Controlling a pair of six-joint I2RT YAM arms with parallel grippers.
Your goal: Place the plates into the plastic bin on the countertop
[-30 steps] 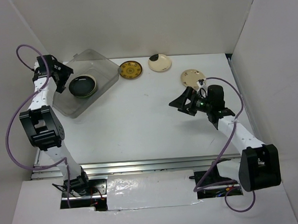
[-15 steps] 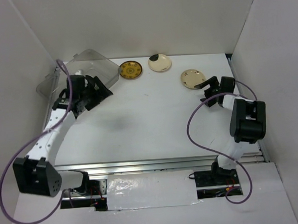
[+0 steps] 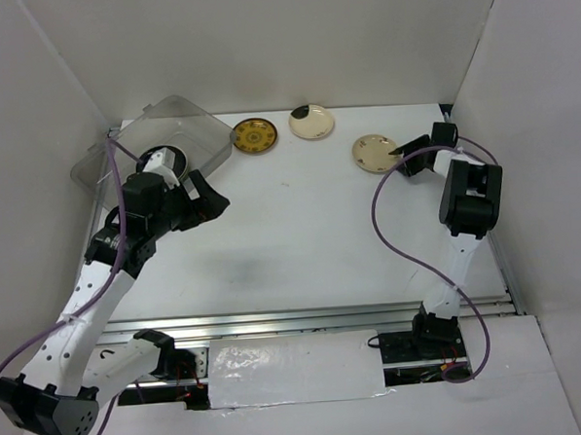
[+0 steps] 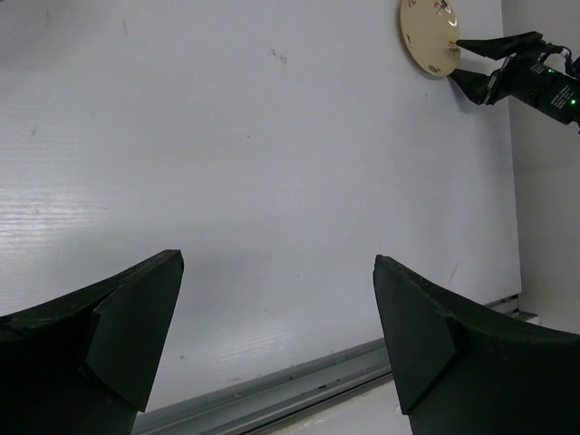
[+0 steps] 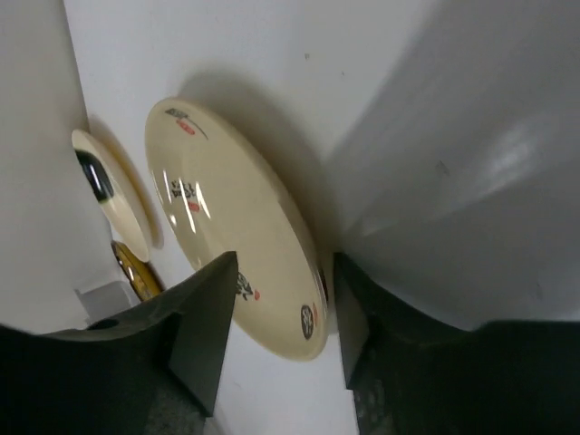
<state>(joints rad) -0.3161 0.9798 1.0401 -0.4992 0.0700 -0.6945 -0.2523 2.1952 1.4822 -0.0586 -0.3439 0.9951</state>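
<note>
Cream round plate with small red and black marks (image 5: 227,208) lies on the flat white worktop (image 3: 301,227), its right-hand rim between the jaws of my right claw (image 5: 283,272).
I cannot tell whether that claw is gripping the rim or merely bracketing it. Farther back sit a cream plate with a black patch (image 3: 311,123) and, to its left and apart from it, a mustard-gold patterned plate (image 3: 254,135). A clear rectangular plastic bin (image 3: 193,120) stands at the far left corner with a glossy black plate (image 3: 161,164) inside. My left claw (image 4: 276,263) hangs released, jaws wide, over bare worktop just beside the bin, holding nothing.
</note>
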